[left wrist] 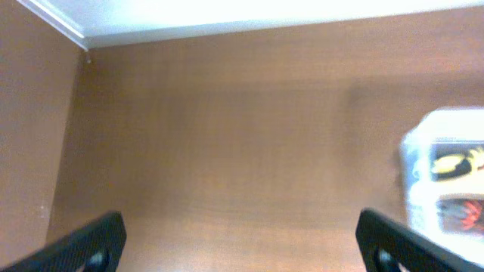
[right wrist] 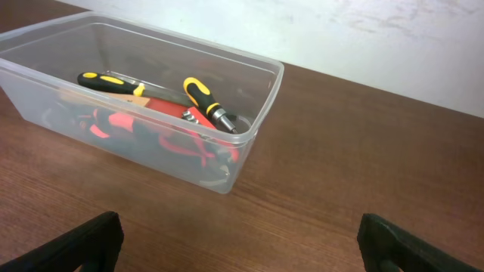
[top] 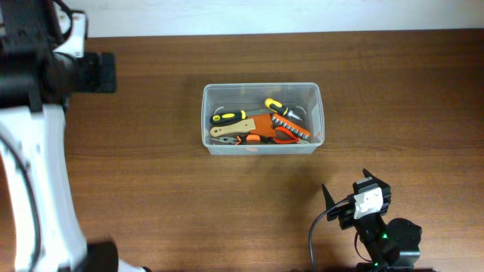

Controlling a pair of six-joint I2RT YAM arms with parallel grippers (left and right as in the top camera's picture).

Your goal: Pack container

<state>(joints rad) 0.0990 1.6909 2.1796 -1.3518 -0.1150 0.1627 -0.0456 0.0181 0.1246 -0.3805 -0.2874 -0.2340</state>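
Note:
The clear plastic container [top: 261, 86] stands in the middle of the wooden table. Inside it lie a yellow-and-black screwdriver [top: 229, 116], a second yellow-and-black driver [top: 274, 106] and orange-handled pliers [top: 265, 130]. My left gripper [top: 98, 72] is far to the container's left, open wide and empty [left wrist: 242, 234]; the container shows blurred at the right edge of the left wrist view [left wrist: 412, 162]. My right gripper [top: 336, 202] is near the front edge, right of the container, open wide and empty [right wrist: 240, 234]. It faces the container [right wrist: 181, 39] from a short distance.
The white left arm [top: 38, 174] runs along the table's left side. The white wall [top: 265, 15] borders the far edge of the table [top: 151, 196]. The right arm's base [top: 389, 242] sits at the front right.

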